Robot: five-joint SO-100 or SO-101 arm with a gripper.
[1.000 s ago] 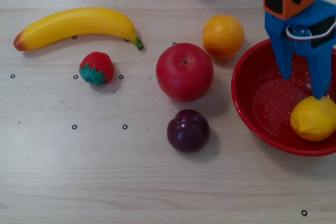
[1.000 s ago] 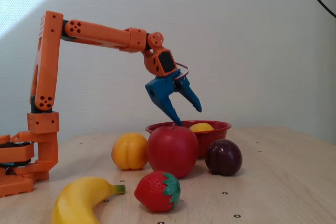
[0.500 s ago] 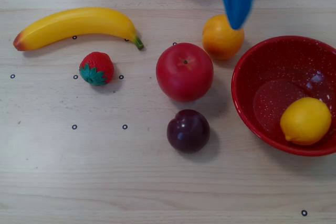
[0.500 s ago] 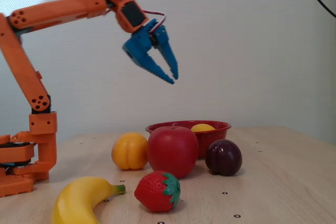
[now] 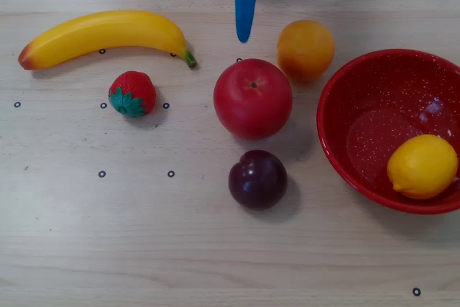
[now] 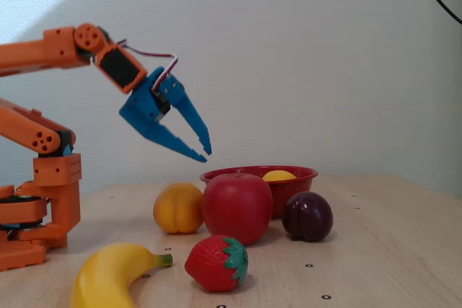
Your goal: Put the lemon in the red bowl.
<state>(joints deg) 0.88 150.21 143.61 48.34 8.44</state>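
Jaws of the blue gripper [image 6: 203, 154] parted and empty, raised above the bench, smooth bright yellow oval lemon [image 5: 422, 167] resting inside the speckled glossy red bowl [image 5: 345, 98], against its rim.

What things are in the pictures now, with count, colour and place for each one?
banana: 1, yellow, far left in the overhead view
strawberry: 1, red with green leaves, below the banana
apple: 1, red, centre
orange: 1, orange-yellow, between apple and bowl, farther up
plum: 1, dark purple, below the apple
bowl: 1, red with white speckles, right edge
lemon: 1, yellow, inside the bowl
table: 1, pale wood, under everything
arm: 1, orange, left in the fixed view
tool: 1, blue, open, raised, empty
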